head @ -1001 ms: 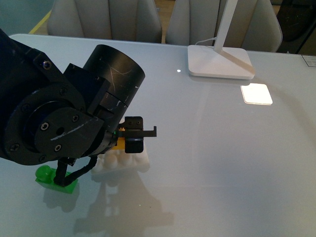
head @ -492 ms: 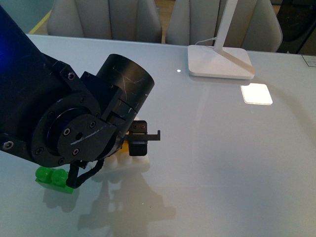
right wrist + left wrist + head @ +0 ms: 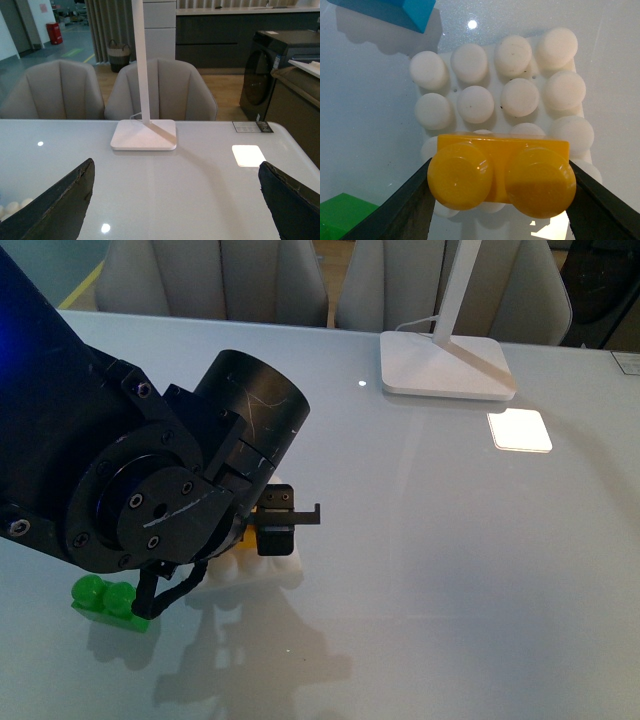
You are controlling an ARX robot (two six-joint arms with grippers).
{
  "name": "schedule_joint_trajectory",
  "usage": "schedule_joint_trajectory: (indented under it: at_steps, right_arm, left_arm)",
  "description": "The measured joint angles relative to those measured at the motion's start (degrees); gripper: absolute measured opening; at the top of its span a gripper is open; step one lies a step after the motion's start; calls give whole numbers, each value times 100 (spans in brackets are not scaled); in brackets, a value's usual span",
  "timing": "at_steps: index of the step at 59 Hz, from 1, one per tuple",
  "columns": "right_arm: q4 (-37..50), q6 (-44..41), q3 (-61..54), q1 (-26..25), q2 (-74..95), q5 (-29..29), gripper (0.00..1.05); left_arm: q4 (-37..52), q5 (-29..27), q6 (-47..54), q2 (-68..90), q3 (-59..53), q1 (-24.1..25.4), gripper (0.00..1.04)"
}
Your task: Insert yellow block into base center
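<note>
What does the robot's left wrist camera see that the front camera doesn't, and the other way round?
Only the left wrist view clearly shows the yellow block, pinched in the left gripper over the base, plus a corner of a blue brick. Only the front view shows the white lamp foot, the chairs and the big black left arm. Both show the white base and the green brick.
</note>
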Motion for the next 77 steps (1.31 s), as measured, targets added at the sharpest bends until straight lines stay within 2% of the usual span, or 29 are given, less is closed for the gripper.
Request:
schedule_joint_trajectory:
  at_steps: [77]
  right_arm:
    - [-2,0,0,0,0,0,96]
  left_arm:
    - [-323,-221,-732,422,496,9,63]
